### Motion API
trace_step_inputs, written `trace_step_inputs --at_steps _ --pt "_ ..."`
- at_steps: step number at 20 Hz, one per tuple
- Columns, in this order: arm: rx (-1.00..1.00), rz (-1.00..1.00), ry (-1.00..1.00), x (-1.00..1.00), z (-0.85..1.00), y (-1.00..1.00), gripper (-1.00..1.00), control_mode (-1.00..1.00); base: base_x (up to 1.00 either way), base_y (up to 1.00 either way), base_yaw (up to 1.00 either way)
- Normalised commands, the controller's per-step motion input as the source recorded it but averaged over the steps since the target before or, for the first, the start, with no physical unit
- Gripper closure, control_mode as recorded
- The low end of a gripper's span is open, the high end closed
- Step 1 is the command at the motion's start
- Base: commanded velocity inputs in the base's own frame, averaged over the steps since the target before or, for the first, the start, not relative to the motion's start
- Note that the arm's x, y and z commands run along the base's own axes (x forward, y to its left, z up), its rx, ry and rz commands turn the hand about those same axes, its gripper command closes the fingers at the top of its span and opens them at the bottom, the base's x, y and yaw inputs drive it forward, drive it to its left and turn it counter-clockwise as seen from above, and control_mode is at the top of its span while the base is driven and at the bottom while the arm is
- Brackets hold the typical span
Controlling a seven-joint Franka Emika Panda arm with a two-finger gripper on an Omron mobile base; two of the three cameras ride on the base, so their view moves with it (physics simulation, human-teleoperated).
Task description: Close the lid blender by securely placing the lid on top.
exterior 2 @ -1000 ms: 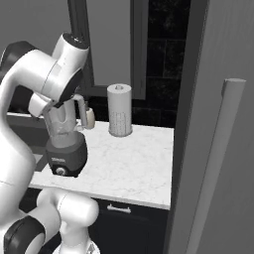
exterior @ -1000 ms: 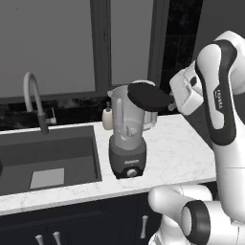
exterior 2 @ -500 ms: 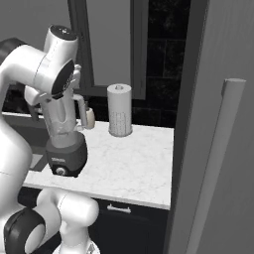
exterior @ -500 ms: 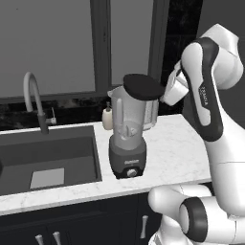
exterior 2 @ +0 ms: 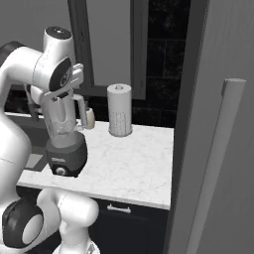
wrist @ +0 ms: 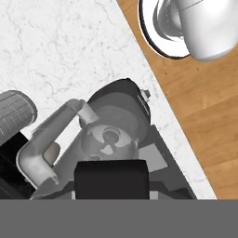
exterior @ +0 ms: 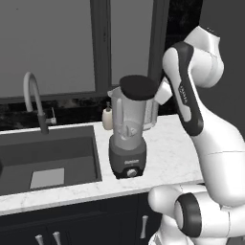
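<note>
The black lid (exterior: 138,86) rides just above the rim of the blender (exterior: 128,139) on the counter (exterior: 167,148), nearly centred over the jar, the pincer apparently clamping its tab from the jar's right, blender directly below.

Blenders: one blender (exterior: 128,139) stood there.
Lids: one lid (exterior: 138,86) was counted.
Soap bottles: one bottle (exterior: 107,117).
Taps: one tap (exterior: 34,100).
Sinks: one sink (exterior: 93,160).
Pale canisters: one canister (exterior 2: 119,110).
</note>
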Motion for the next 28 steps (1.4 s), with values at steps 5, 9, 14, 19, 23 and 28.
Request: trace_step_inputs --at_steps 5,9,14,19,23,28 --pt "-0.05 -0.11 0.07 0.28 0.0 0.14 1.0 -1.0 0.0 0.0 0.0" --pt "-0.01 -0.09 0.06 0.16 0.0 0.19 1.0 -1.0 0.0 0.0 0.0" --pt "0.0 -0.09 0.06 0.05 0.0 0.17 1.0 -1.0 0.0 0.0 0.0" --pt "0.0 -0.1 0.05 0.09 0.0 0.14 1.0 -1.0 0.0 0.0 0.0" --pt "0.0 -0.12 0.02 0.21 0.0 0.12 1.0 -1.0 0.0 0.0 0.0" --pt "0.0 -0.13 0.02 0.19 0.0 0.17 1.0 -1.0 0.0 0.0 0.0"
